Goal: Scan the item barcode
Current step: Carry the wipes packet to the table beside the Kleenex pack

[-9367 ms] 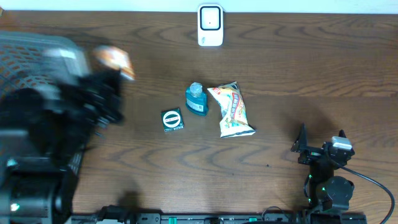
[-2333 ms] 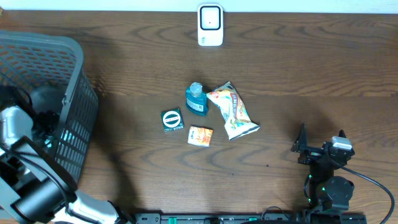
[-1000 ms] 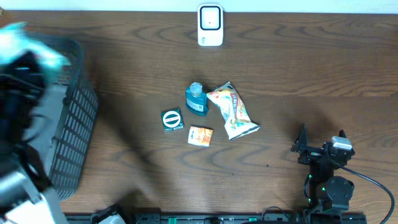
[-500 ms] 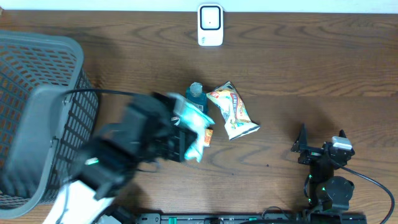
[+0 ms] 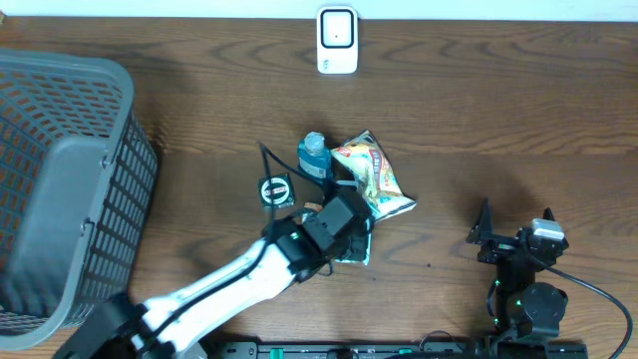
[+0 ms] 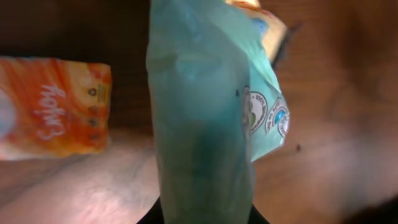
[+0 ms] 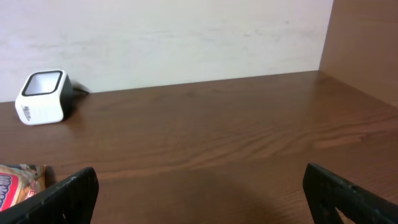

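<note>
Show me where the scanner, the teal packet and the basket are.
scanner [image 5: 337, 40], overhead view, middle of its white face.
teal packet [image 6: 199, 124], left wrist view, middle of its near side.
basket [image 5: 118, 199], overhead view, its right mesh wall.

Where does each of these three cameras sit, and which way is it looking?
Overhead: above the wooden table, looking straight down; shows left arm, right arm, grey mesh basket, white barcode scanner.
Left wrist: on the left gripper, facing the teal plastic packet it holds; little of the gripper shows.
Right wrist: low, on the right gripper, facing the scanner and wall; both open fingers show.
Shared: overhead and right wrist both see the scanner.
</note>
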`<state>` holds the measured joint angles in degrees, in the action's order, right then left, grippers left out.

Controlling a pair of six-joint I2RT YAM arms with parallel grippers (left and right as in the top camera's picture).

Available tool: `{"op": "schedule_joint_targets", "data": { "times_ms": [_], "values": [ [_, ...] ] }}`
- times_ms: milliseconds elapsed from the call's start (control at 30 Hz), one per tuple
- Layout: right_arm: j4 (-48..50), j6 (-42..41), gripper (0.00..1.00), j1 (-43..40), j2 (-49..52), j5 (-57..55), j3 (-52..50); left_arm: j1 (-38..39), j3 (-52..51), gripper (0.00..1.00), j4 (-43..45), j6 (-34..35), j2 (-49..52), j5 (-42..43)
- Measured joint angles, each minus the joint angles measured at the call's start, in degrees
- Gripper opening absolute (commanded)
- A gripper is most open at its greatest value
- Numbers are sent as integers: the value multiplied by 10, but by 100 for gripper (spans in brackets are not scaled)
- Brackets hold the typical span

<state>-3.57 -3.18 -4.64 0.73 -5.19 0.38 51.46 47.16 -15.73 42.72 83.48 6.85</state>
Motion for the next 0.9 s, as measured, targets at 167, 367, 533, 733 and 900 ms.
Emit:
{"op": "schedule_joint_targets", "data": {
  "times_ms": [167,367,533,733,900],
  "values": [
    [0,0,99,0,0,0,0,0,0,79,60,52,47,-2],
    [0,0,99,0,0,0,0,0,2,99,62,55,22,11],
    [0,0,99,0,0,0,0,1,29,100,53,-14,-69,-2],
    [0,0,99,0,0,0,0,1,117,100,79,-161,-178,-130],
    [0,0,99,0,0,0,0,1,203,100,170,-356,-204,-232]
  ]
}}
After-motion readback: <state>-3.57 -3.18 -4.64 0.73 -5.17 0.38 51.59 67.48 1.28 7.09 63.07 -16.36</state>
